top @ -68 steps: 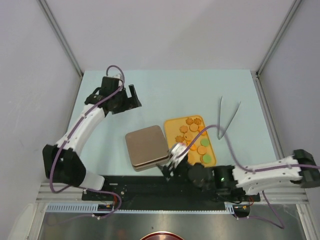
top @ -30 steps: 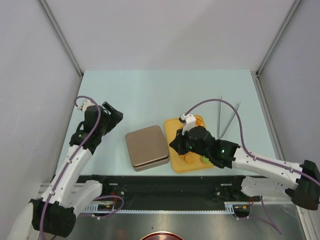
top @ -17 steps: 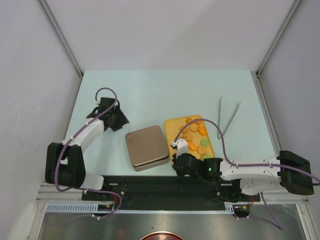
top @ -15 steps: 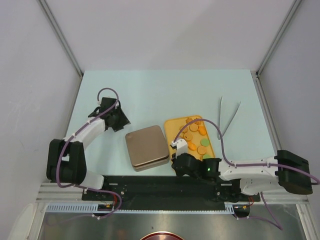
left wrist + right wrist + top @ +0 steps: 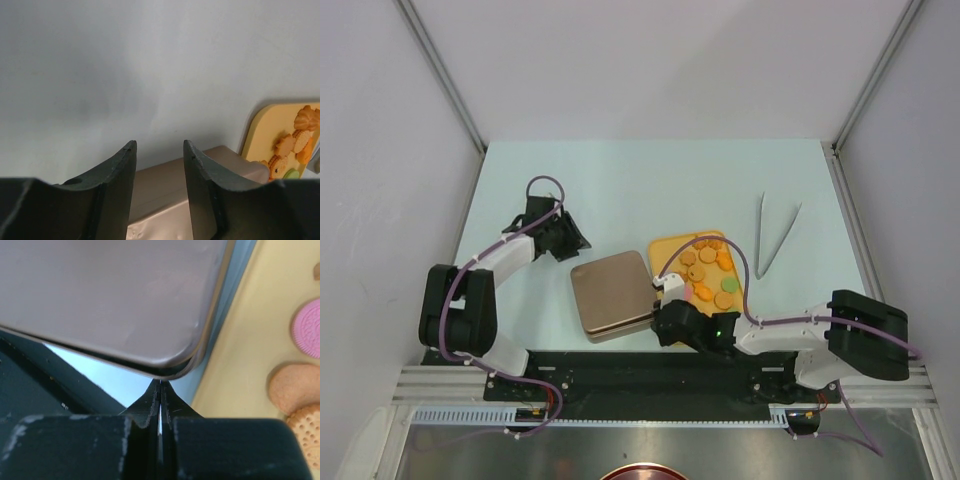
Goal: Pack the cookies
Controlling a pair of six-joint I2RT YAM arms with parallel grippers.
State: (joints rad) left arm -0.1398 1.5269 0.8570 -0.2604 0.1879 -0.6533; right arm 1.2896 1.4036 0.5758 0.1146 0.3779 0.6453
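Note:
The cookies (image 5: 708,272) lie on a yellow tray (image 5: 665,252) right of the closed brown tin (image 5: 612,295); they are mostly orange-tan, with green and pink ones. In the right wrist view a pink cookie (image 5: 307,335) and tan ones (image 5: 290,387) rest on the tray (image 5: 235,365). My right gripper (image 5: 160,383) is shut and empty, its tips right at the tin's near right corner (image 5: 180,367). My left gripper (image 5: 158,148) is open with nothing between its fingers, low at the tin's far left corner; the tin (image 5: 160,185) shows beyond the gap. In the top view the left gripper (image 5: 576,240) and right gripper (image 5: 657,322) flank the tin.
Metal tweezers (image 5: 775,235) lie on the pale table right of the tray. The black rail (image 5: 620,375) with the arm bases runs along the near edge. Grey walls enclose the table on three sides.
The right arm came down to the tin's near right corner and shut fully. The left gripper narrowed its jaws and came down toward the tin.

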